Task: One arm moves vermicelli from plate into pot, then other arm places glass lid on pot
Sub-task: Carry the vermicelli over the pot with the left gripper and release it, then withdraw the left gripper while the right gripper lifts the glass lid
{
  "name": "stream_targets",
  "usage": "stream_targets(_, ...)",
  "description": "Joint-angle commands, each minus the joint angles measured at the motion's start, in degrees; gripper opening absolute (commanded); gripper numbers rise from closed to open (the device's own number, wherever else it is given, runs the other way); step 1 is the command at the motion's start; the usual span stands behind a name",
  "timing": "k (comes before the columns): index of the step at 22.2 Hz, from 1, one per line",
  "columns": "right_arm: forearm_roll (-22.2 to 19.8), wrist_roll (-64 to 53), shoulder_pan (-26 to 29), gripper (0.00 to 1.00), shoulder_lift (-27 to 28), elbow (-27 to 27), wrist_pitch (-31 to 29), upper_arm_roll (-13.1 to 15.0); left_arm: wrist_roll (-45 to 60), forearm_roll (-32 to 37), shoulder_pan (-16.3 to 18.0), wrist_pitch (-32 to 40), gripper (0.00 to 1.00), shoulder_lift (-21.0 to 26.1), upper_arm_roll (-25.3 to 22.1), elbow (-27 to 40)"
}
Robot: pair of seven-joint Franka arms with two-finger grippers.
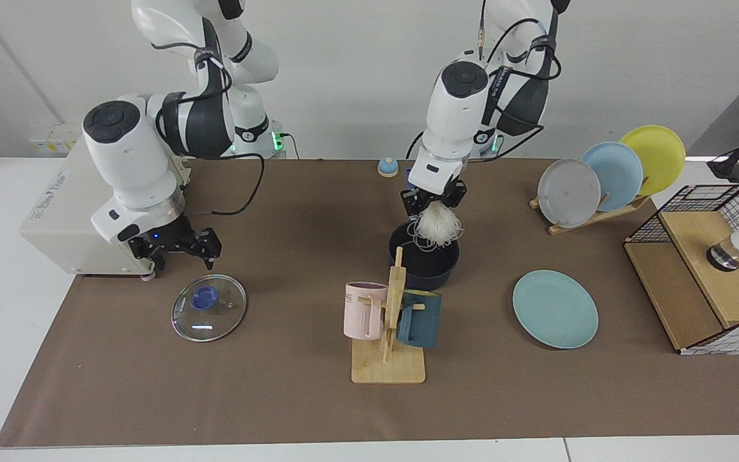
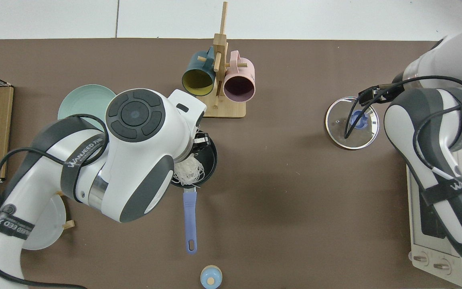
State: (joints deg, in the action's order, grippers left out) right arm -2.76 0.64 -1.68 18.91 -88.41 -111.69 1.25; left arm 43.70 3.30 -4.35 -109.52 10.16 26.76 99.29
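My left gripper [image 1: 432, 201] is shut on the vermicelli [image 1: 437, 226], a white tangle hanging over the dark navy pot [image 1: 432, 273]. In the top view the strands [image 2: 190, 171] hang inside the pot's rim [image 2: 213, 157], and the arm hides most of the pot. The teal plate [image 1: 555, 309] lies bare on the mat. The glass lid [image 1: 209, 307] with its blue knob lies flat by the toaster oven. My right gripper [image 1: 178, 249] hovers open just behind and above the lid, touching nothing.
A wooden rack with a pink and a teal mug [image 1: 389, 321] stands right in front of the pot. The toaster oven [image 1: 61, 205] is beside the right arm. A plate rack [image 1: 607, 173] and a wooden box with wire basket [image 1: 696, 282] stand beyond the plate.
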Motion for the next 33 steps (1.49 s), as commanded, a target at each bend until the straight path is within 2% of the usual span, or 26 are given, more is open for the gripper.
stream_targets(1,-0.67,-2.93,1.5,1.0,5.69,2.63,-4.57,-0.64,1.91,1.35,-0.48,-5.25,0.0,1.88,-0.57,3.62)
stream_targets(7,0.29,-3.28,1.51,1.0,9.74,1.4,-10.99,-0.64,2.35,1.35,-0.66,-12.1,0.0,3.37,-0.57,9.77)
stream_targets(11,0.73,-3.72,1.33,0.99,9.83,-2.64,-13.2,-0.81,2.79,0.83,-0.57,-13.79,0.0,3.82,-0.48,11.63)
stream_targets(12,1.34,-3.72,1.33,0.99,9.66,-3.6,-13.21,-0.81,2.62,0.83,-0.57,-13.44,0.18,3.82,-0.48,11.45)
stream_targets(13,2.05,-3.81,1.42,0.99,9.57,-4.39,-13.29,-0.81,2.61,0.83,-0.57,-13.35,0.64,3.82,-0.48,11.45)
stream_targets(14,2.92,-3.9,1.5,1.0,9.48,-5.27,-13.38,-0.81,2.35,0.83,-0.57,-13.0,0.99,3.64,-0.57,11.37)
stream_targets(17,3.81,-4.95,2.03,0.99,9.22,-6.07,-13.38,-0.72,1.47,1.0,0.22,-10.82,1.0,2.59,-0.92,10.14)
stream_targets(23,3.81,-6.53,2.56,0.99,8.6,-7.21,-12.86,-0.72,-1.52,1.09,1.62,0.96,1.0,1.53,-1.36,0.22)
stream_targets(25,3.9,-7.41,2.56,0.99,8.16,-8.09,-12.94,-0.72,-2.39,1.35,3.2,4.21,1.0,1.44,-0.84,-3.39)
stream_targets(28,3.9,-7.41,2.47,0.99,7.9,-8.36,-12.51,-0.81,-7.39,1.35,5.13,5.98,1.0,1.27,-0.83,-5.24)
stream_targets(33,3.81,-7.68,2.56,0.99,7.55,-8.97,-12.24,-0.81,-16.71,1.09,11.02,9.5,1.0,0.48,-0.66,-6.83)
